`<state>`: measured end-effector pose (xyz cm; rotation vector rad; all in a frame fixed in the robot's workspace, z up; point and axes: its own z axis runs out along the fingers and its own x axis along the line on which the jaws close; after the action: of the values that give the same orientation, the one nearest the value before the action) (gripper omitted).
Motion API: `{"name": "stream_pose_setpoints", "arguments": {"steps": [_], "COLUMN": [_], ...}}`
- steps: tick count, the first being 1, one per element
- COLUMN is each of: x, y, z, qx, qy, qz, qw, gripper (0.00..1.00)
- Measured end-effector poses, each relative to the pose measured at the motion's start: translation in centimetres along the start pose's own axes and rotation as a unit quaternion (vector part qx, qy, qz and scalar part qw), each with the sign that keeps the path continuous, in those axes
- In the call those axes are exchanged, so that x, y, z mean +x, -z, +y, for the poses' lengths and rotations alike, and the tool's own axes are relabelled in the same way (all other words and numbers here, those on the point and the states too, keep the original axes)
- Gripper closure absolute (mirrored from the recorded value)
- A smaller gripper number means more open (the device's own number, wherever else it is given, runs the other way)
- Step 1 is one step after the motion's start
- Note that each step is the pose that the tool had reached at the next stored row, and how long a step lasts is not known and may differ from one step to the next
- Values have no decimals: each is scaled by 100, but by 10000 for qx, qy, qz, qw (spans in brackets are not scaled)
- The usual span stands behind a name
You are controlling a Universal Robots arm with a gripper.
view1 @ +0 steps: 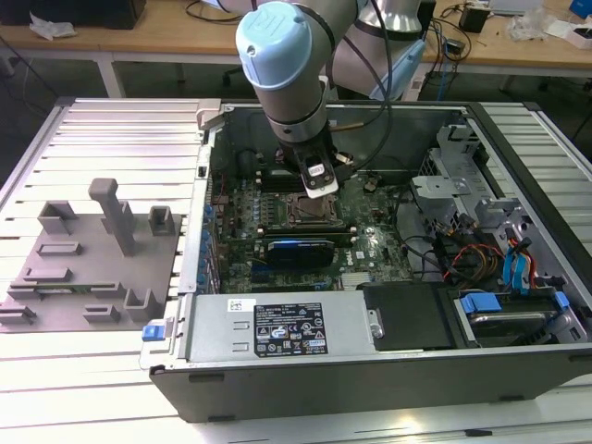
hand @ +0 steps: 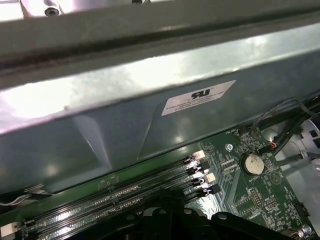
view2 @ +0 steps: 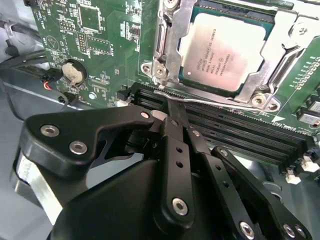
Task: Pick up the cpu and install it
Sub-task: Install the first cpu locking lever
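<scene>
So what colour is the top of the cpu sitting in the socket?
Pale silver-white metal with faint dark print; the cpu shows best in the second wrist view.

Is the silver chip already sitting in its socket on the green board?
Yes, in the second wrist view the chip lies flat inside the metal socket frame.

Arm (view1: 282, 55): pale blue-capped joint with silver links, reaching down from the far side, wrist pointing downward.
Gripper (view2: 172, 102): black linkage type, seen in the second wrist view from behind its knuckles. Fingers (view2: 176, 117) drawn together into one narrow dark blade at the tip, no gap visible between them, nothing seen clamped between them.
</scene>
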<state>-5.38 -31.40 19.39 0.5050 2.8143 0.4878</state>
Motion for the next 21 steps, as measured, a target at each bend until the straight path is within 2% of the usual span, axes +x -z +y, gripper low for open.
{"name": "stream_pose_setpoints", "arguments": {"steps": [5,12,14,21], "x": [-10,-50,-56,-61], "y": [54,261,294,308], "z": [21,103,117,102], "qx": [-14,-17,-19,-24], "qy": [-4,-1,-1,7], "qz": [3,-2,-6,-29], "qw": [10000,10000,10000,10000], "gripper": [89,89,89,89]}}
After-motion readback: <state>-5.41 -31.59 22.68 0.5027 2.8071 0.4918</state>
